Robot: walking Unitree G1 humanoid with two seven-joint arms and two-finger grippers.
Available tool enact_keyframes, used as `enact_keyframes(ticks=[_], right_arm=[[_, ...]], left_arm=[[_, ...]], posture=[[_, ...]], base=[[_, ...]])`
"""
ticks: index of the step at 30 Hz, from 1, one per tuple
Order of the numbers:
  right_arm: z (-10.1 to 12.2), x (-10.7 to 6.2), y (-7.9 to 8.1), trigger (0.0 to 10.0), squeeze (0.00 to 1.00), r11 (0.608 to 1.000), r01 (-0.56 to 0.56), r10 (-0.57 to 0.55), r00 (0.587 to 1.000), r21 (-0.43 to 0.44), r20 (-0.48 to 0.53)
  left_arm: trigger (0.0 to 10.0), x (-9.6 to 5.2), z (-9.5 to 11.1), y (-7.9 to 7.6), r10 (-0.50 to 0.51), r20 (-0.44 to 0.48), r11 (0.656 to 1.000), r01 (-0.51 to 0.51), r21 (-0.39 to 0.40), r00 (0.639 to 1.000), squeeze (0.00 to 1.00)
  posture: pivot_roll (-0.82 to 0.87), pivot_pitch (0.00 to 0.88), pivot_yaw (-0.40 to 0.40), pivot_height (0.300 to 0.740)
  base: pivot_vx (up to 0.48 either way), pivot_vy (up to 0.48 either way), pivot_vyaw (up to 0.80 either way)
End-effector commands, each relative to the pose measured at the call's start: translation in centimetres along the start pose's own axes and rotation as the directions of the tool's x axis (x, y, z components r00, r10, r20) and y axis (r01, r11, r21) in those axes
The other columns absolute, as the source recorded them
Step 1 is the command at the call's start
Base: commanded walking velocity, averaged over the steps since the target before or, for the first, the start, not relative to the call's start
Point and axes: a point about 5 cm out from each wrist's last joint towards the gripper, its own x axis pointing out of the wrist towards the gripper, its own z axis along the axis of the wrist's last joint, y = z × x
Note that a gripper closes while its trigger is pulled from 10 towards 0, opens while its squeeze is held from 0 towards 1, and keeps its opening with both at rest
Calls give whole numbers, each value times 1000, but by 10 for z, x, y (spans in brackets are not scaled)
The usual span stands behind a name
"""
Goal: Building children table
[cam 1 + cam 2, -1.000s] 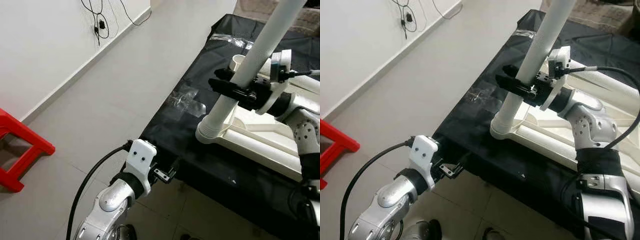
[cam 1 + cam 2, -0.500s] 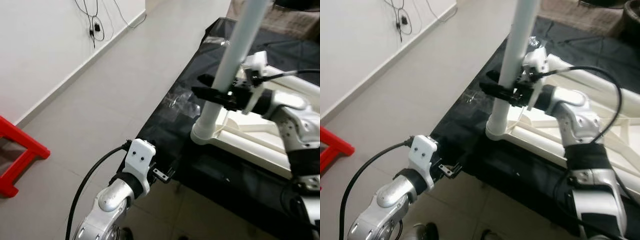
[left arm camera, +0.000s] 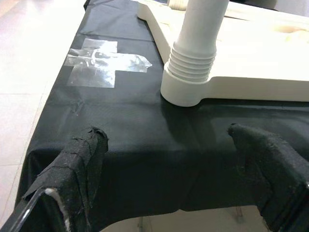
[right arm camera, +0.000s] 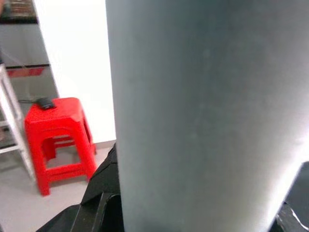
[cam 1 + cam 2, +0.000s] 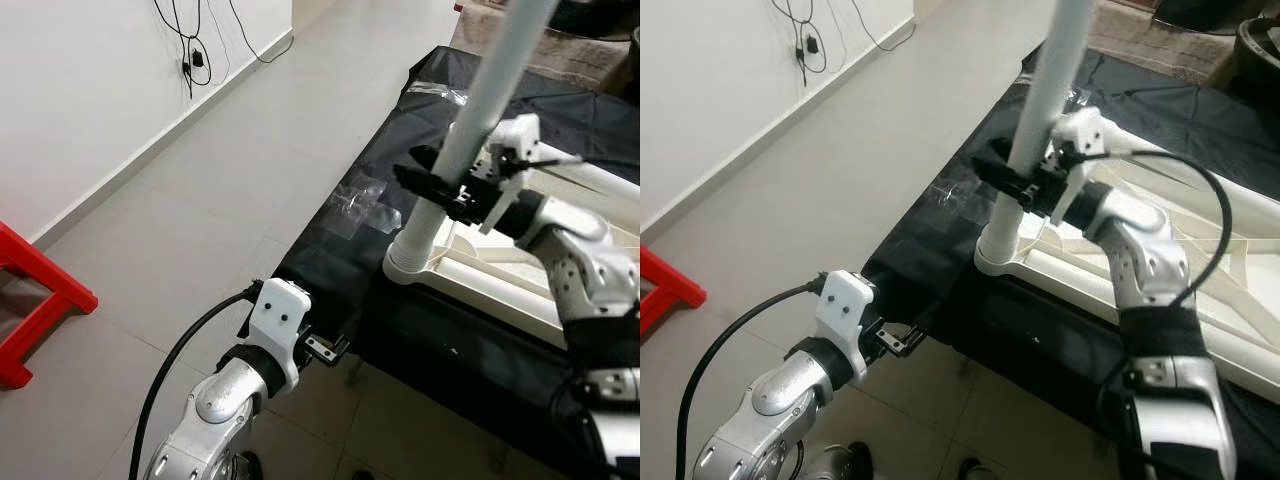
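Your right gripper [image 5: 1025, 185] is clamping the white table leg [image 5: 470, 140], whose long axis is standing nearly upright, threaded end seated in the tabletop's corner socket [image 3: 186, 89]. Your left gripper [image 3: 183, 181] is hanging open, low, facing that corner. The leg's top is cut off.

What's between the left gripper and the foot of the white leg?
In the left wrist view, only bare black cloth lies between the open left gripper and the white leg; clear tape sits off to one side.

One white plastic tube leg [image 5: 478, 118]; one white plastic tabletop panel [image 3: 251, 72]. One black-covered bench [image 5: 940, 240], one red plastic stool [image 5: 35, 310]. Two black-fingered end effectors: left end effector [image 3: 178, 179], right end effector [image 5: 440, 185].
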Motion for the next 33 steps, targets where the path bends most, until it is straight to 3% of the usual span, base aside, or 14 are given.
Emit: enact_keyframes(ticks=[1,11,15,17,19,21,22,23,24,26,27,30,31,33], right_arm=[[-49,-17,-5,10000,0,983,161,-141,969,86,-202],[-51,-14,-5,10000,0,950,305,-288,940,69,-185],[-51,-13,-4,10000,0,915,401,-385,903,54,-190],[-51,-13,-4,10000,0,859,510,-494,848,40,-193],[-51,-13,-3,10000,0,839,542,-526,829,42,-191],[-52,-15,-5,10000,0,716,698,-679,705,28,-203],[-52,-15,-5,10000,0,716,698,-679,705,28,-203],[-52,-17,-6,10000,0,668,744,-725,656,18,-210],[-52,-17,-6,10000,0,668,744,-725,656,18,-210],[-51,-16,-5,10000,0,585,811,-795,571,-14,-203],[-51,-16,-5,10000,0,585,811,-795,571,-14,-203],[-51,-13,-4,10000,0,518,855,-842,504,-31,-191],[-51,-13,-3,10000,0,475,879,-868,461,-42,-185],[-51,-13,-3,10000,0,475,879,-868,461,-42,-185]], left_arm=[[10000,0,-3,-3,-12,-16,1000,11,-18,1000,0],[10000,1,-3,-2,-11,-17,1000,10,-16,1000,0],[10000,1,-3,-2,-11,-16,1000,10,-15,1000,0],[10000,1,-3,-1,-10,-15,1000,10,-15,1000,0],[10000,1,-3,-1,-10,-15,1000,10,-14,1000,0],[10000,2,-3,0,-10,-15,1000,9,-14,1000,0],[10000,2,-3,0,-10,-15,1000,9,-14,1000,0],[10000,2,-3,0,-10,-15,1000,10,-14,1000,0],[10000,2,-3,0,-10,-15,1000,10,-14,1000,0],[10000,2,-3,0,-10,-15,1000,10,-13,1000,0],[10000,2,-3,0,-10,-15,1000,10,-13,1000,0],[10000,3,-3,0,-10,-13,1000,9,-13,1000,0],[10000,3,-3,-1,-10,-12,1000,10,-13,1000,0],[10000,3,-3,-1,-10,-12,1000,10,-13,1000,0]], posture=[[76,279,-67,740],[76,281,-64,740],[76,287,-62,740],[76,287,-63,740],[76,287,-63,740],[74,288,-62,740],[74,288,-62,740],[74,288,-62,740],[74,288,-62,740],[72,289,-61,740],[72,289,-61,740],[72,290,-62,740],[72,290,-62,740],[72,290,-62,740]], base=[[0,0,0],[0,0,0],[0,0,0],[0,0,0],[0,0,0],[0,0,0],[0,0,0],[0,0,0],[0,0,0],[0,0,0],[0,0,0],[0,0,0],[0,0,0],[0,0,0]])
